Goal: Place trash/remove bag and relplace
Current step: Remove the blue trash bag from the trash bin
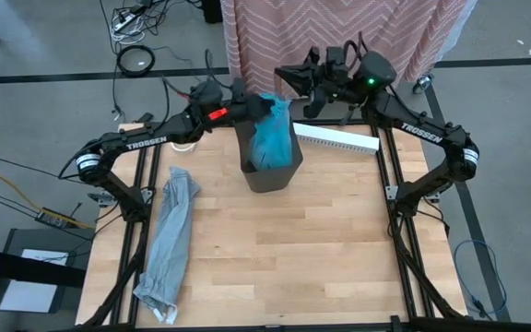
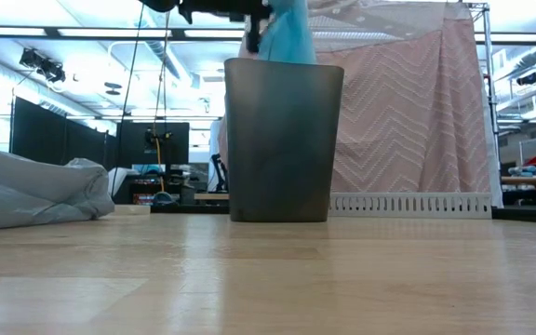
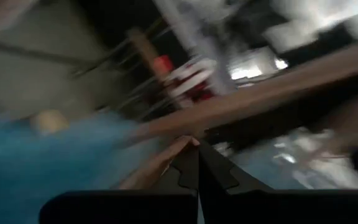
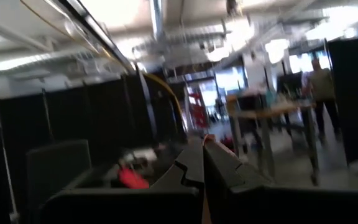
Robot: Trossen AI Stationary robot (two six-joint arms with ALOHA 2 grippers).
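From above, a dark bin [image 1: 270, 161] stands near the far middle of the wooden table [image 1: 275, 249]. The blue bag [image 1: 271, 134] sits in its mouth, bunched and rising above the rim at the far side. The left gripper [image 1: 254, 108] hovers at the bag's top left edge, fingers pressed together; whether they pinch the plastic cannot be told. The right gripper [image 1: 313, 92] is raised beyond the table's far edge, apart from the bin, fingers together and holding nothing. A grey bag [image 1: 171, 235] lies stretched along the table's left side. A white slotted strip [image 1: 336, 138] lies just right of the bin, at the far edge. No trash is visible.

At table level, the bin [image 2: 282, 140] stands upright, with the bag [image 2: 287, 33] poking out of its top. The grey bag [image 2: 31, 191] lies at left and the strip [image 2: 408, 203] runs behind at right.

The left wrist view, blurred, shows the left gripper's [image 3: 198, 167] fingers closed, with the blue bag [image 3: 36, 162] beside them.

The right wrist view shows that gripper's [image 4: 202, 163] fingers meeting, empty, facing the room, where a person [image 4: 321, 87] stands far off.
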